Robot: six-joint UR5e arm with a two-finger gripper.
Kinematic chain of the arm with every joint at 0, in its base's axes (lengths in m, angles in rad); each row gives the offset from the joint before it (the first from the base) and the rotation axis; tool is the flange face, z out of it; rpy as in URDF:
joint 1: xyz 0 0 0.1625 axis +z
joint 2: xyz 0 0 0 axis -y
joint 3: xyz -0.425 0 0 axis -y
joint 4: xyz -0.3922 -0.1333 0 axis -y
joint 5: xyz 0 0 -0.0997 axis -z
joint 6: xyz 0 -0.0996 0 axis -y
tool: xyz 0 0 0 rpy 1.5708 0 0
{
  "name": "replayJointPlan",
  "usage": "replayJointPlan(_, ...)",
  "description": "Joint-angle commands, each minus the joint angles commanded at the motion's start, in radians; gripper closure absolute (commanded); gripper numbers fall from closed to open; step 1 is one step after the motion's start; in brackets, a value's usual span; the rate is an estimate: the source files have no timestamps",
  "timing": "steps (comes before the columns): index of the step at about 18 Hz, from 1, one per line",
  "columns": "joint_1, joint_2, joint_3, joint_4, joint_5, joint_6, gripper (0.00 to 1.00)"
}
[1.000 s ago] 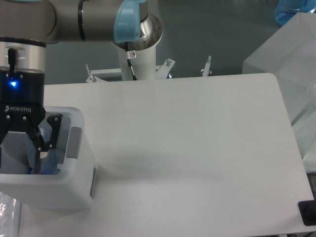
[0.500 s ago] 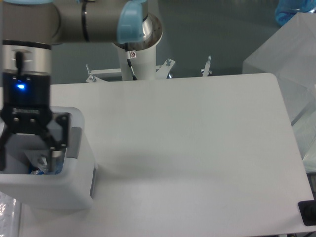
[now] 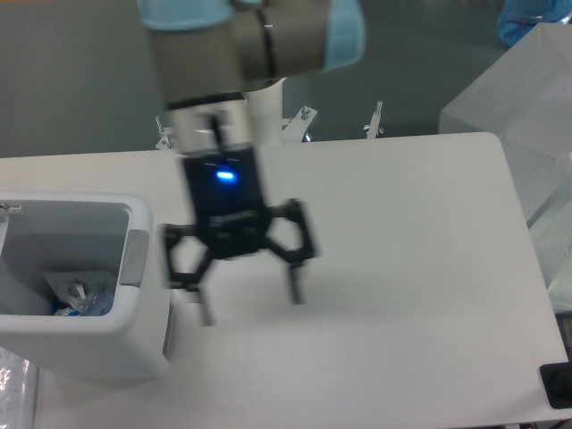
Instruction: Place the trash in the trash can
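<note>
White desk [image 3: 402, 268] carries the trash can [image 3: 89, 344] at its left edge; both trash [image 3: 80, 299] pieces seemingly lie inside. Gripper [image 3: 248, 299] hangs spread, empty; task looks done.

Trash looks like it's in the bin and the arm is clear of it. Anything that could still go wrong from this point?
Little remains, but two things. The gripper is open, empty and blurred with motion well above the table; a fast sweep down could clip the trash can, which stands close by. The bottle and wrapper lie in the can, though only partly visible, so whether both pieces sit fully below the rim is hard to confirm.
</note>
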Motion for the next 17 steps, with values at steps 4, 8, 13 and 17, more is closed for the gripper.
replayJointPlan(4,0.049,0.034,0.009,-0.12,0.063,0.253,0.0)
replayJointPlan(8,0.141,0.116,0.006,-0.362,0.064,0.626,0.0)
replayJointPlan(13,0.226,0.192,-0.014,-0.508,0.046,0.893,0.0)
replayJointPlan(17,0.259,0.212,-0.026,-0.514,-0.006,0.895,0.0)
